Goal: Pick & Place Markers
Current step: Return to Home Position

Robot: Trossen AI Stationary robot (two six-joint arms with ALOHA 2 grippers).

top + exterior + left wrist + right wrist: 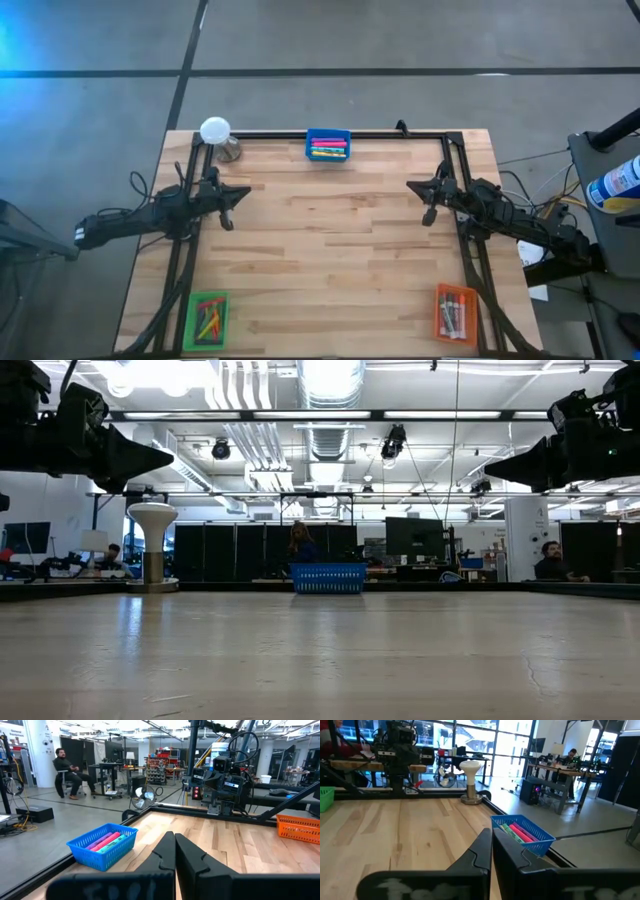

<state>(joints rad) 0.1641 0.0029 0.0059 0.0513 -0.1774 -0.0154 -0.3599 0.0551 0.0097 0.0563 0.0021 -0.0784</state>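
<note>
Left gripper (230, 203): being held above the left side of the table (330, 260), fingers pressed together, nothing being pinched.
Right gripper (428, 197): being held above the right side, facing the other arm, fingers likewise closed on nothing.
Markers (328, 150): being kept in three trays, with pink, green and yellow ones in the blue tray (309, 145) at the far edge, and others in the green tray (188, 320) and the orange tray (439, 312) at the near corners.
Bare wood: no loose marker is being seen on it.
Stage: sorting is being judged complete; the arms are being parked.
Risk: little, it is judged. A near-corner tray could be nudged or tipped if an elbow or cable is being swung low beside it while an arm is being folded back.
</note>
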